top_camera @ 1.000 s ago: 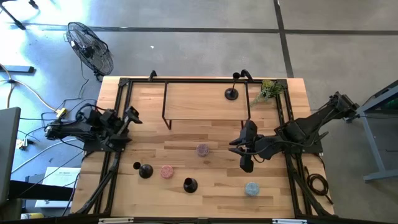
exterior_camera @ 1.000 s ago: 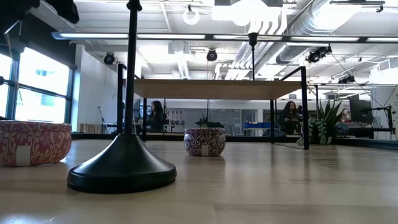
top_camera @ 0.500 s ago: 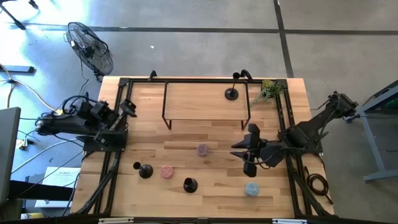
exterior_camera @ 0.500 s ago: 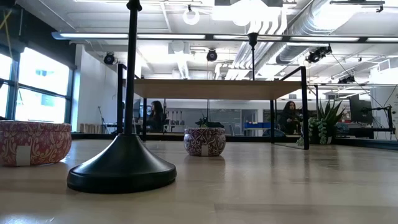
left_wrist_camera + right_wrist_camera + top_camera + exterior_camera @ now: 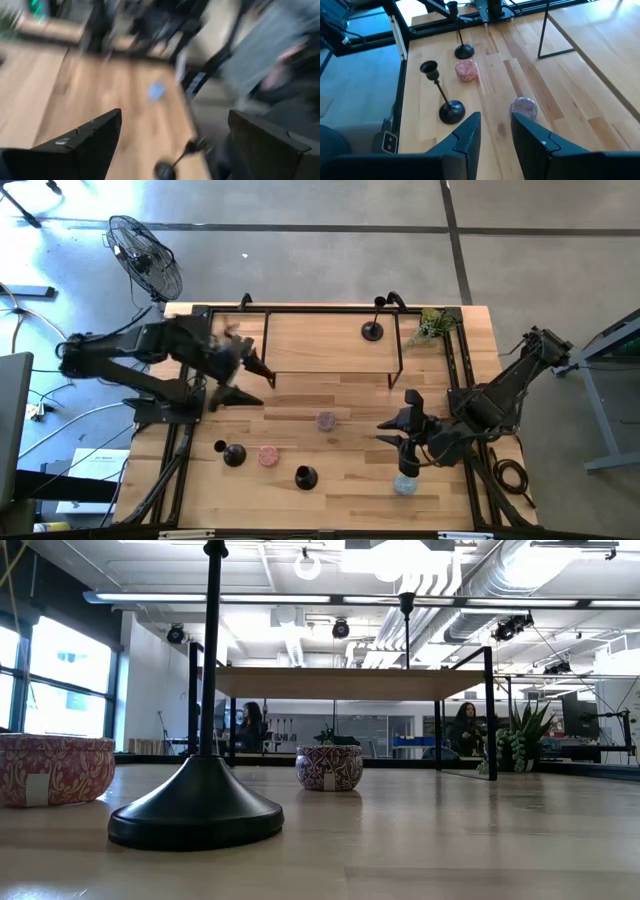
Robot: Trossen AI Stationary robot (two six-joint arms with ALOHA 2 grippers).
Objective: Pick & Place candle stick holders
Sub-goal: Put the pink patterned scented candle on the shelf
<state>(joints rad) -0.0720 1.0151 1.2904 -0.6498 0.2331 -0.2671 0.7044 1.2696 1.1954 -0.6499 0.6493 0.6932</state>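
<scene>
- Left gripper [image 5: 243, 375], left of centre in the high view, hangs over the table with its jaws spread wide and nothing between them. The wrist view is smeared, so the arm looks to be moving fast; a swing at that pace could clip the shelf [image 5: 330, 340] leg just beside it.
- Right gripper [image 5: 398, 437], lower right in the high view, has its fingers [image 5: 470, 131] nearly together with a slim gap and nothing in it.
- Holder one [image 5: 372, 330] stands on the shelf, upper centre. Holder two [image 5: 234, 455] and holder three [image 5: 305, 477] stand on the table at lower centre, well apart from both grippers.
- These are top-heavy: thin stem on a domed base. A sideways nudge would likely tip them over and set them rolling.
- The pink tin [image 5: 268, 455] sits just beside holder two, between the two holders; a wide-open approach risks knocking it.
- The blue tin [image 5: 404, 483] lies just below the right gripper in the high view, and the purple tin [image 5: 325, 421] left of it; a low move could shove either.
- The slim stem could slip between the fingers if gripped off-centre.
</scene>
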